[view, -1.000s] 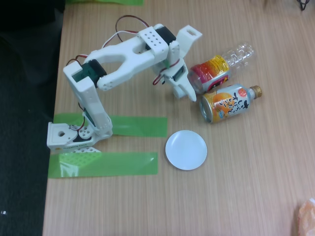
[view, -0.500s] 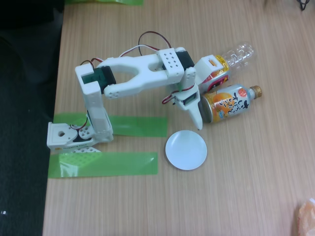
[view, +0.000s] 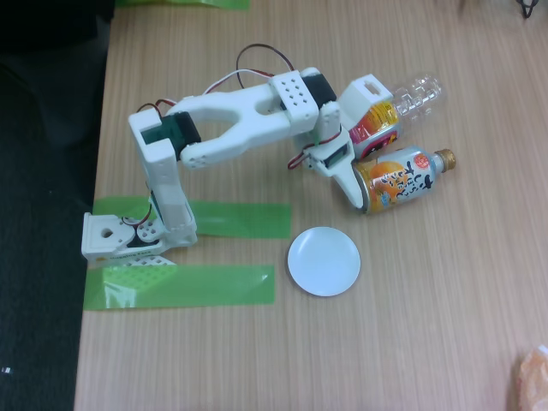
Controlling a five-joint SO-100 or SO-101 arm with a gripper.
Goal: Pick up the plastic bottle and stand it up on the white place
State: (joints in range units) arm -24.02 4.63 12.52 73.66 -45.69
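Fixed view, plastic bottle lying just beside gripper

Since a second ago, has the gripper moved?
Yes. The gripper swung right, away from the green tape, to the base of the orange can.

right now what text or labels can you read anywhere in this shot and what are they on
Nothing can be quoted with certainty.
Orange-and-silver metal bottle: dark script, seemingly Japanese, runs across its orange label, too blurred to read.
Plastic bottle: pink, red and yellow label band, print too small to make out.
White plate: plain, no text.
Green tape strips: no writing.
Arm and gripper: no markings legible.
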